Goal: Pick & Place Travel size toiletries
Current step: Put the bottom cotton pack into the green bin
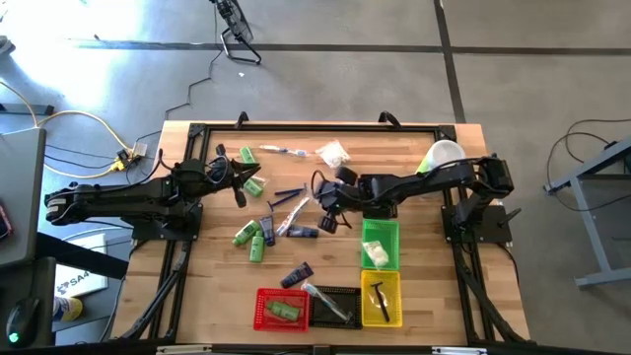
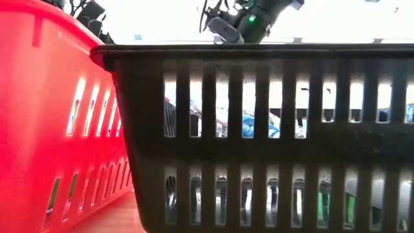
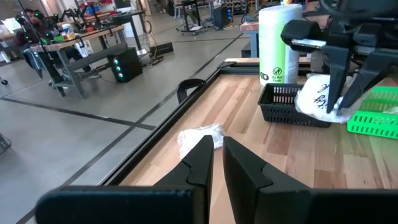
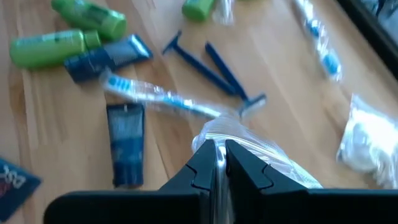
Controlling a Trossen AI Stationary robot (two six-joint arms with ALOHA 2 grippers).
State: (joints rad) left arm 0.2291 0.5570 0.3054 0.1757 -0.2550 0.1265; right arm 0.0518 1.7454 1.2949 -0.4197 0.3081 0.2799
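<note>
Now the right claw (image 4: 219,163) is pinched shut on a clear packet (image 4: 261,155), up above the table. It should carry it over the green basket (image 1: 381,233) before letting go. Razors (image 4: 211,71) and a toothbrush (image 4: 161,96) lie below. The left claw (image 3: 216,163) waits shut and empty.

From table height, the black basket (image 2: 259,129) and red basket (image 2: 52,116) blocked nearly everything; I glimpsed only blurred scraps through the slots. My right pincer (image 4: 217,163) hid part of the clear packet (image 4: 261,155) it pinched.
</note>
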